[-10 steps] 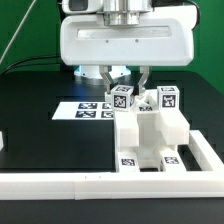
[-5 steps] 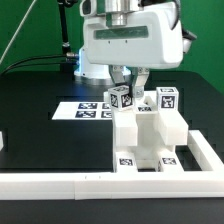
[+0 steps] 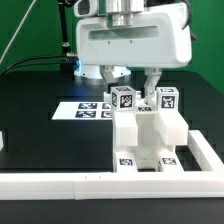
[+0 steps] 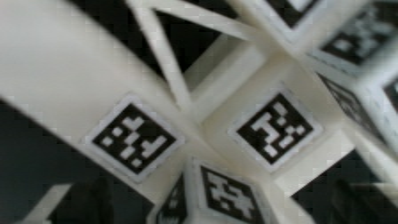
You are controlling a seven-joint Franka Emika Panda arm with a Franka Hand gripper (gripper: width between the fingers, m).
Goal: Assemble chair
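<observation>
The white chair point(image 3: 150, 130) stands joined on the black table at the exterior view's right, against the white rail. Its two uprights carry tags on top, the left upright point(image 3: 124, 98) and the right upright point(image 3: 167, 99). My gripper point(image 3: 134, 80) hangs just above and behind these uprights. Its fingers point(image 3: 155, 82) stand apart with the left upright between them. The wrist view is a blurred close-up of the chair's tagged white pieces point(image 4: 267, 125); the fingertips do not show clearly there.
The marker board point(image 3: 85, 108) lies flat on the table left of the chair. The long low white L-shaped rail point(image 3: 60, 186) runs along the front edge and up the right side. A green wall stands behind.
The hand has turned in place over the chair's uprights. Its fingers now stand wider apart. The chair's left upright has turned; the rest has not moved.
</observation>
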